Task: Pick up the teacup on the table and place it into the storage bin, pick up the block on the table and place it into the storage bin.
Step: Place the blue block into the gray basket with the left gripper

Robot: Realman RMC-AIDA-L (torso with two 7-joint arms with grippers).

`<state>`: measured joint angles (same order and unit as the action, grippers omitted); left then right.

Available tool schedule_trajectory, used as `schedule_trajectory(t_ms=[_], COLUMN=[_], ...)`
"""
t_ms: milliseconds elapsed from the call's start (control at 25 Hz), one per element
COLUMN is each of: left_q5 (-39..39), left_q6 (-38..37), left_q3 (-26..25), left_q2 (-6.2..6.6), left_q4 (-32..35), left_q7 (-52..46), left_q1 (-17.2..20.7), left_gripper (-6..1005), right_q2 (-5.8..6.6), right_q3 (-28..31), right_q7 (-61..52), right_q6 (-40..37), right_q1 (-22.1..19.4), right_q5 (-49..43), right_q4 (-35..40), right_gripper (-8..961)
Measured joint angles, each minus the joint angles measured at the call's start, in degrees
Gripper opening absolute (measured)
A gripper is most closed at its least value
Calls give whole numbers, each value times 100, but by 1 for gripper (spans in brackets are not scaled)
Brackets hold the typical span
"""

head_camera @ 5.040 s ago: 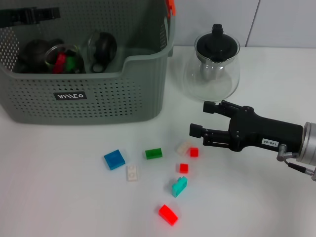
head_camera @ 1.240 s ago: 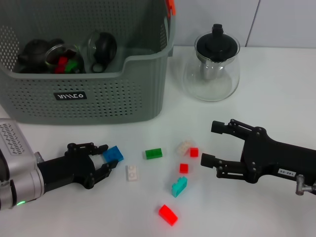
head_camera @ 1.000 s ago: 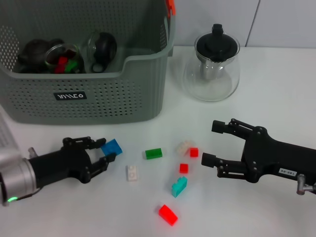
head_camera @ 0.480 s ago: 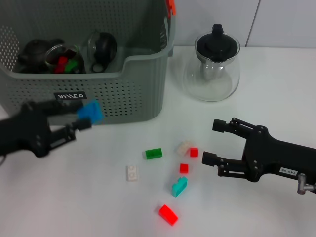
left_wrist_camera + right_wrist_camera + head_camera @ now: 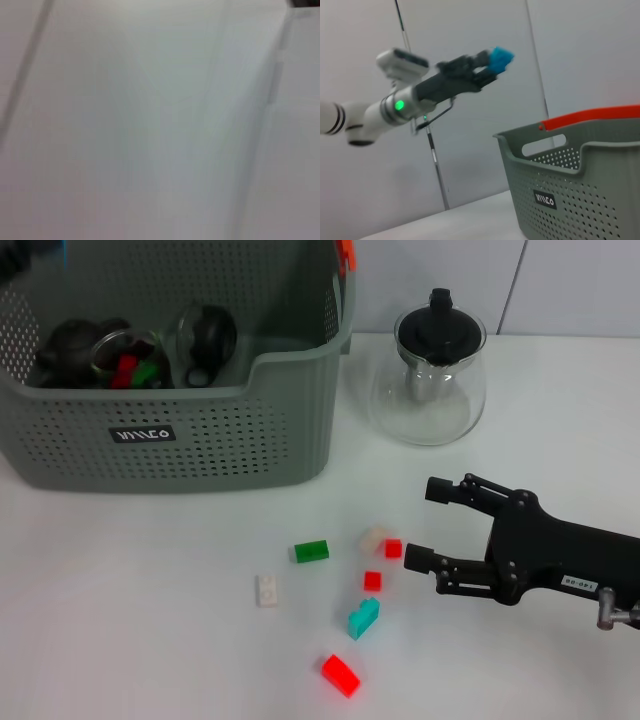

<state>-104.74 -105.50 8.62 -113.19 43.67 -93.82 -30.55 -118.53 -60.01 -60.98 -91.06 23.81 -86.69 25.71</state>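
My left gripper (image 5: 492,64) is shut on a blue block (image 5: 501,57) and holds it high in the air, above the level of the storage bin (image 5: 580,170). In the head view only its dark tip (image 5: 30,252) and a sliver of blue show at the top left corner, over the grey storage bin (image 5: 200,440). A glass teacup (image 5: 122,355) holding red and green pieces sits inside the bin. My right gripper (image 5: 420,523) hovers open just right of the loose blocks on the table, holding nothing. The left wrist view shows only blank wall.
Loose blocks lie on the white table: green (image 5: 311,551), white (image 5: 267,589), pale (image 5: 372,537), two small red (image 5: 393,548) (image 5: 372,580), teal (image 5: 363,618), and larger red (image 5: 341,674). A glass teapot (image 5: 428,365) stands right of the bin. Dark teaware lies inside the bin.
My left gripper took the blue block off the table and carried it up past the bin's front to its top left. My right gripper edged slightly right.
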Motion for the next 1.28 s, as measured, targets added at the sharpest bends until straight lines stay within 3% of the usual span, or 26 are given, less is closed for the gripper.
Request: schedule_trajectory(t_ms=[320, 640, 960, 1280], left_q5=[-539, -1787, -2253, -1471], left_q6=[1893, 3344, 3758, 3658], left_q3=[1102, 2107, 2418, 2184], left_q2=[48, -6, -74, -103], left_q4=[1218, 1356, 1357, 1391], left_q7=[-1303, -1954, -2495, -2437], left_q1=[-296, -520, -604, -418], left_gripper=[459, 468, 478, 545], right_q2=[-22, -21, -21, -21], right_q3=[7, 28, 71, 69], right_q7=[5, 7, 7, 6], right_q6=[0, 6, 7, 4], right_q1=[37, 62, 98, 96], right_q5=[4, 4, -18, -15], right_q4=[-2, -5, -11, -12], right_gripper=[944, 942, 944, 944])
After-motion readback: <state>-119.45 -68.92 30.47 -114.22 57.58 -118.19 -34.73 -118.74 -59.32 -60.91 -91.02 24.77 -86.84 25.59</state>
